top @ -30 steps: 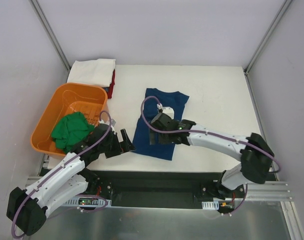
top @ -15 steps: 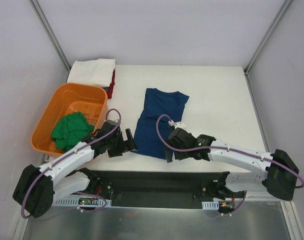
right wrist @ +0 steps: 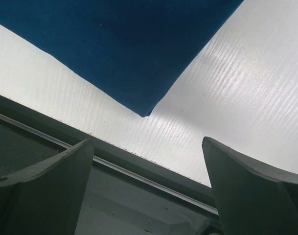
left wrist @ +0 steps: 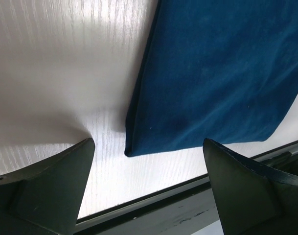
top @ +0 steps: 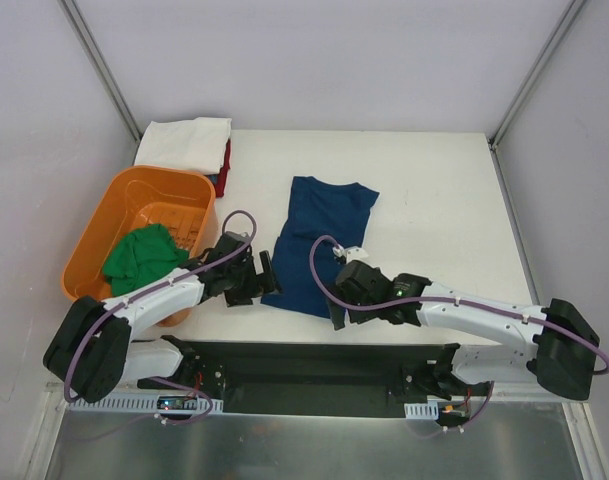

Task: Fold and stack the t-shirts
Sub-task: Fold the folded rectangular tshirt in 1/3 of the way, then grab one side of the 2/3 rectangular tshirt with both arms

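Four t-shirts are in view, along with one tub and two grippers. The navy t-shirt (top: 319,235) lies flat on the white table (top: 434,200), folded into a long strip with its collar end away from the arm bases. It serves here as the landmark.

Left of it sits the single orange tub (top: 159,172), and one green t-shirt (top: 142,258) is bunched inside. Beyond the tub, up and to the left of the navy shirt's collar end, one white t-shirt (top: 184,140) lies folded on top of one red t-shirt (top: 226,158). Only the edge of the red one shows on the side facing the navy shirt.

The left gripper (top: 264,283) is at the navy shirt's near left corner. Its jaws are spread wide and hold nothing. In the left wrist view that corner of the navy shirt (left wrist: 222,73) lies on the table between the two dark fingers (left wrist: 51,186), apart from both.

The right gripper (top: 336,298) is at the near right corner, also spread wide and empty. In the right wrist view the pointed corner of the shirt (right wrist: 124,44) sits in the gap ahead of its fingers (right wrist: 251,191), and neither finger touches the cloth.
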`<state>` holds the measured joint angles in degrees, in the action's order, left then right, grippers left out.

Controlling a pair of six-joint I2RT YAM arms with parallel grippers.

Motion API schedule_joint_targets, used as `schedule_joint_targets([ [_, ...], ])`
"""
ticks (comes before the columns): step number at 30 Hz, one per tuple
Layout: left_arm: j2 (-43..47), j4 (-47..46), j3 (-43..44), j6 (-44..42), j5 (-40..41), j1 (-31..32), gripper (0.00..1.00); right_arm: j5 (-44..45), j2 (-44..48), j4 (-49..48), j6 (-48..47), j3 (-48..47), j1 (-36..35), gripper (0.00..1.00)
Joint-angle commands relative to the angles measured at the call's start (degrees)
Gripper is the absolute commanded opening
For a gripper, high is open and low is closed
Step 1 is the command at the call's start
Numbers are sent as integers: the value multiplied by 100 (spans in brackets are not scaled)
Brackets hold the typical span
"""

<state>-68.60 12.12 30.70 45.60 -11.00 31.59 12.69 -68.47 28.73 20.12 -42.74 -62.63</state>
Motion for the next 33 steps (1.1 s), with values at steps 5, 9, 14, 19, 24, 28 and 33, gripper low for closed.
schedule_joint_targets([
  [5, -303, -280, 165, -52, -121, 57, 60, 225, -26, -25, -70, -7, -118, 97],
  [9, -233, -280, -29, 19, 220, 57, 43, 173, -61, -113, -166, -6, -179, 97],
  [14, -531, -280, 94, -78, 143, 57, 28, 251, -307, -219, -526, -155, -495, 97],
  [19, -725, -289, 77, -61, 151, 57, 8, 331, -659, -306, -965, -436, -785, 98],
  [24, -734, -280, 121, -69, 99, 57, 0, 436, -1212, -386, -1554, -823, -979, 91],
  [28, -699, -289, 129, -78, 151, 57, 0, 332, -1651, -622, -2003, -999, -979, 81],
  [33, -699, -280, 164, -78, 169, 57, 0, 453, -2100, -650, -2328, -1078, -935, 67],
])
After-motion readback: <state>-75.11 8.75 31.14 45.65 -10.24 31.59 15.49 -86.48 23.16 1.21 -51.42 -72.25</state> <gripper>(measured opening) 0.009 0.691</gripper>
